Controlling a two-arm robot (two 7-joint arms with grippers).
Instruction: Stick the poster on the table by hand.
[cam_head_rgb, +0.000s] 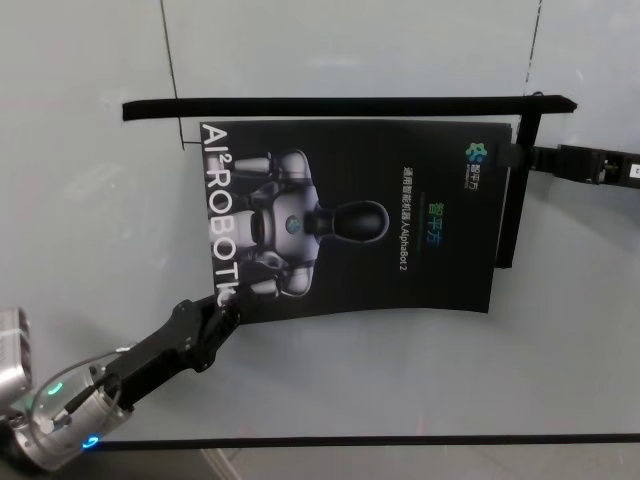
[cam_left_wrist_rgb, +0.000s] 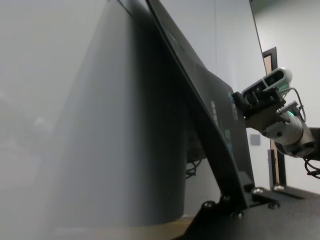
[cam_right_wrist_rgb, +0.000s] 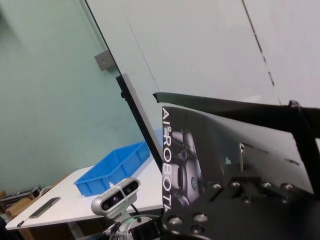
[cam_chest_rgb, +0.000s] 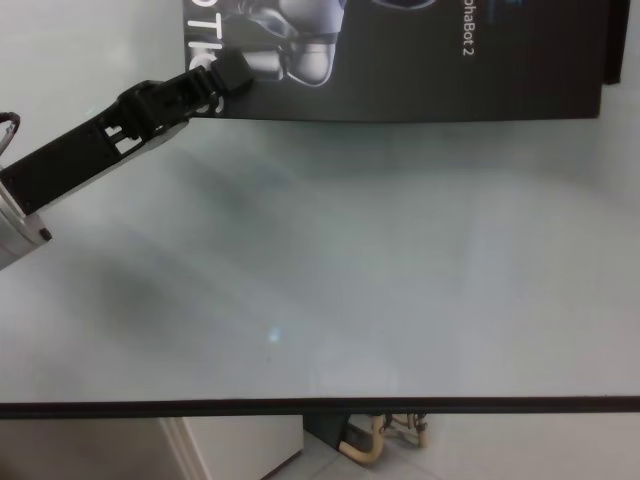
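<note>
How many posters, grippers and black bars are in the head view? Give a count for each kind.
Posters: 1, poster
Grippers: 2, left gripper, right gripper
Black bars: 2, long bar, short bar
Total: 5

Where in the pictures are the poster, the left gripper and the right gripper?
poster (cam_head_rgb: 400, 265): head view, on its black printed area right of the robot figure.
left gripper (cam_head_rgb: 226, 302): head view, at its fingertips on the poster's near-left corner.
right gripper (cam_head_rgb: 510, 155): head view, at its tip on the poster's right edge.
</note>
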